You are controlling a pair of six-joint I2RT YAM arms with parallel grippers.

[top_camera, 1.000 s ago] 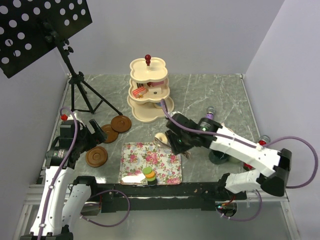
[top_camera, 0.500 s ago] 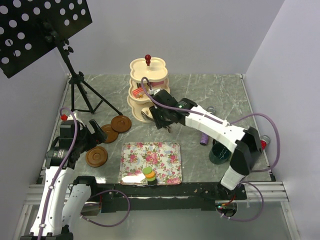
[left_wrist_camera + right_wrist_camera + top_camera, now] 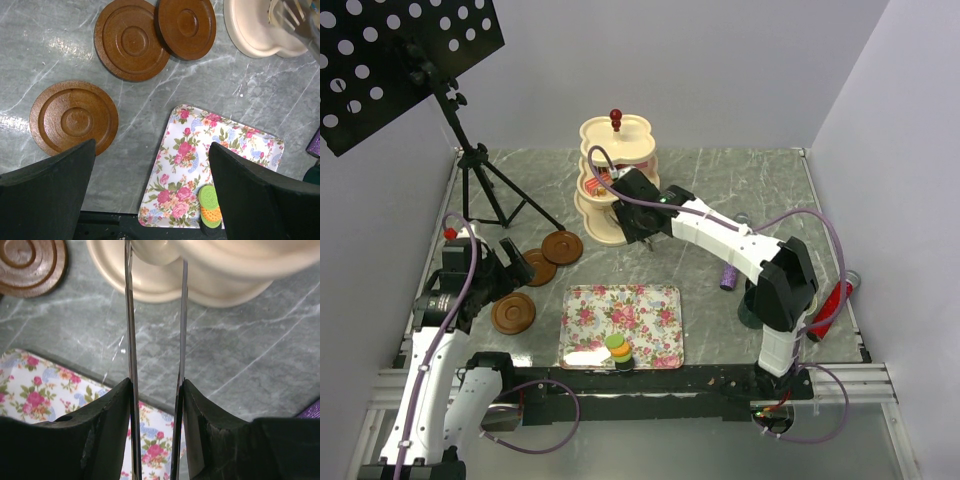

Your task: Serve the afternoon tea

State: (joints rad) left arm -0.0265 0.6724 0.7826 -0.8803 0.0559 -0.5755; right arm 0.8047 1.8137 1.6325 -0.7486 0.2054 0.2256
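The right end effector (image 3: 155, 260) is shown swung from the floral tray (image 3: 620, 315) to the cream three-tier stand (image 3: 620, 140) at 12 o'clock on the bench (image 3: 750, 185), so stocking is judged under way. Its jaws are narrowly parted; whether anything is gripped cannot be told.

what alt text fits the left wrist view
Three brown round saucers lie on a grey marble table, the open left gripper's black fingers below. Right, stacked colourful macarons sit at a rectangular floral tray's near edge; a cream stand's base top right.
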